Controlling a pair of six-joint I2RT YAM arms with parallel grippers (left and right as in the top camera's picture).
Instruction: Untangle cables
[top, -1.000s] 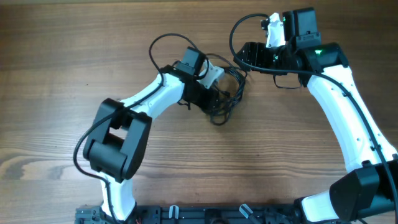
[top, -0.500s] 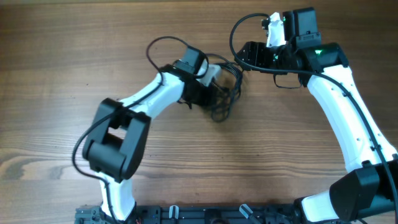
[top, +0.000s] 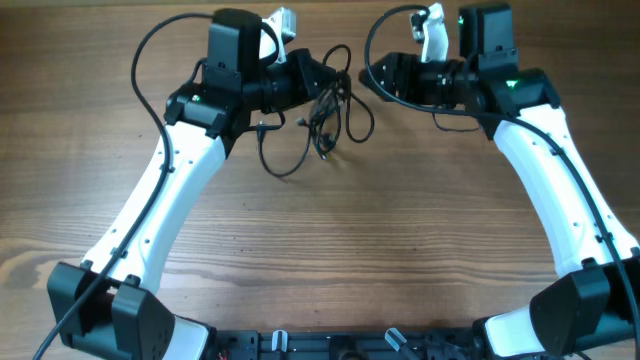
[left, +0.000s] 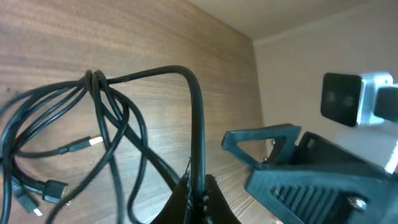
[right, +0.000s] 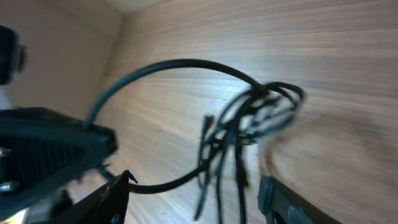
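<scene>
The cables (top: 322, 112) are light, floppy and bound to snag, hanging in a loose tangle from the left gripper (left: 196, 186), which pinches one strand, just beside the spread-open right gripper (right: 194, 182), so I'd grab a separate loop near a plug.

This looks like a robotics lab bench. Two white-and-black jointed arms, the left arm (top: 165, 200) and the right arm (top: 560, 190), rise from a black mounting rail (top: 330, 345) fixed along the near edge of a wood-grain surface (top: 330, 260). A green indicator light (top: 512, 84) glows on the right arm. The left wrist view shows a small camera unit (left: 354, 102) on the facing arm, with a plain pale wall (left: 311, 56) beyond the edge of the surface.
</scene>
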